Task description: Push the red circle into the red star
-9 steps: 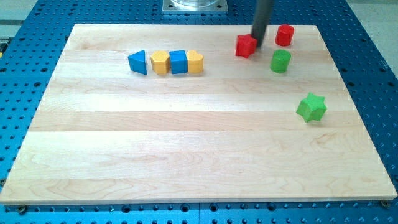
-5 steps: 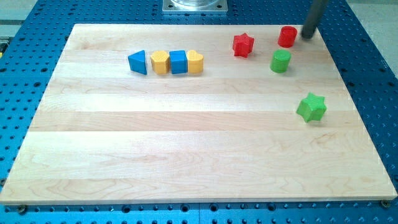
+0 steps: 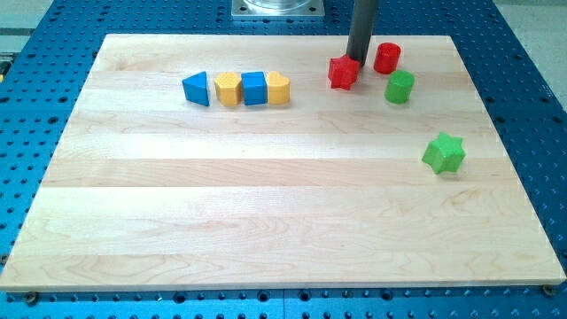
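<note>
My tip point(image 3: 358, 59) between red star point(image 3: 344, 73), red circle point(image 3: 386, 58).

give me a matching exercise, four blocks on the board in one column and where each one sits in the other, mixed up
Blocks:
1. red star
2. red circle
3. blue triangle
4. green star

Places:
A. the view's left end of the row of four blocks
B. alone toward the view's right edge, lower than the other blocks
C. just to the view's right of my tip, above the green circle
D. just to the view's left of my tip and slightly below it

Pairs: 1-D, 2-C, 3-A, 4-B
</note>
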Robot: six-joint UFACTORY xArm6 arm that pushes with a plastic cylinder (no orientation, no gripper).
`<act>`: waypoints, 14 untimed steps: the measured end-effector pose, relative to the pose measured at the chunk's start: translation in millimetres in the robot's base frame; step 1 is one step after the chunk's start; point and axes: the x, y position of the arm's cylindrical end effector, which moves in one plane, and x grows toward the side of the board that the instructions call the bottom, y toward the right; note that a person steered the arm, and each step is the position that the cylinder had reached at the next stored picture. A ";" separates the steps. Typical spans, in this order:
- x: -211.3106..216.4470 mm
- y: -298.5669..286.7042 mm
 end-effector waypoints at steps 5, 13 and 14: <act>22.1 79.1; 45.5 60.7; 1.7 46.2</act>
